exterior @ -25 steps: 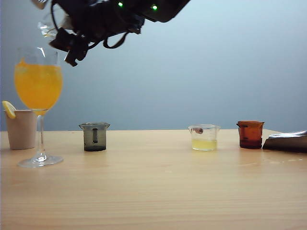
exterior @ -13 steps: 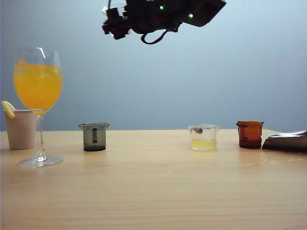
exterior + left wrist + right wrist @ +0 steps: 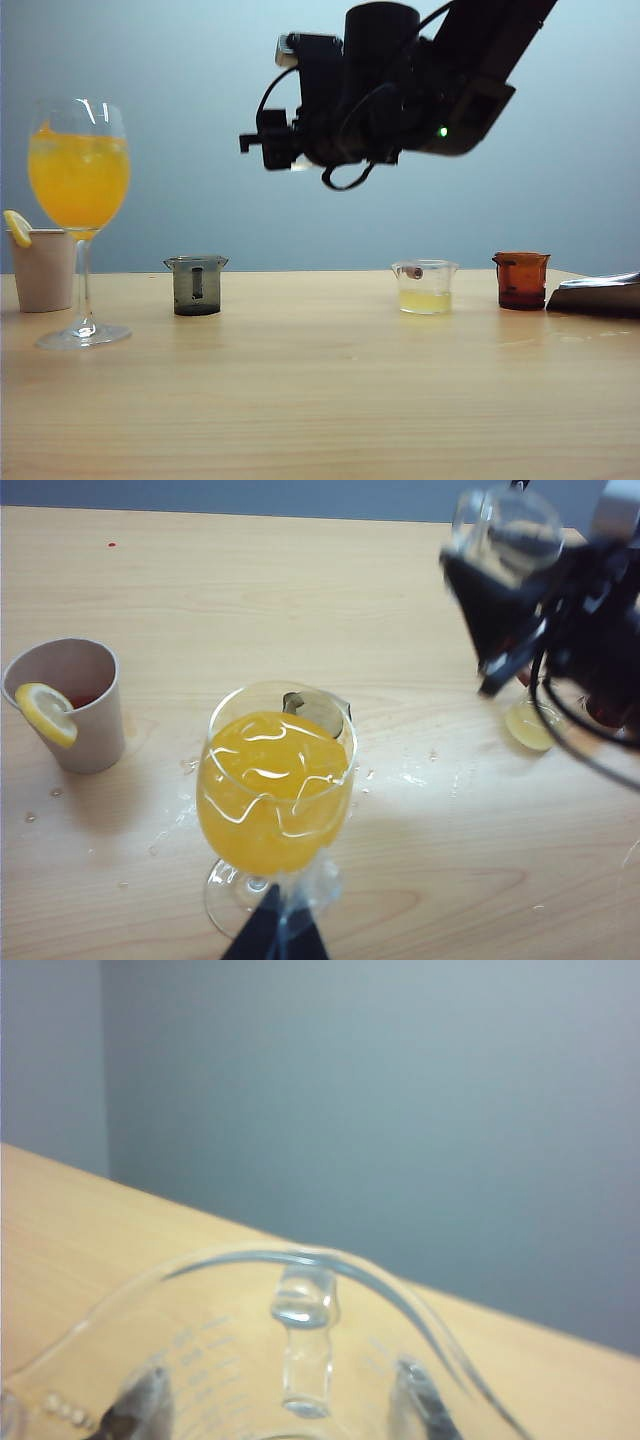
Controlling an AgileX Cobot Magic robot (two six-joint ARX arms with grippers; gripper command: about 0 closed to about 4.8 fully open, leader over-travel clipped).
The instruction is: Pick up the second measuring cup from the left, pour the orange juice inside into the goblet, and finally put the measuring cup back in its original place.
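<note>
Goblet full of orange juice, table's left edge. Left tool: high above goblet, shut, empty. Second measuring cup: empty, aloft over table's middle, clamped in right tool.

Goblet clear, filled with vivid orange juice; beige cup with yellow lemon slice. Smoky grey cup, clear cup of pale yellow liquid, amber-brown cup. Light wood table, grey-blue wall, black right gripper holding colourless second measuring cup.
</note>
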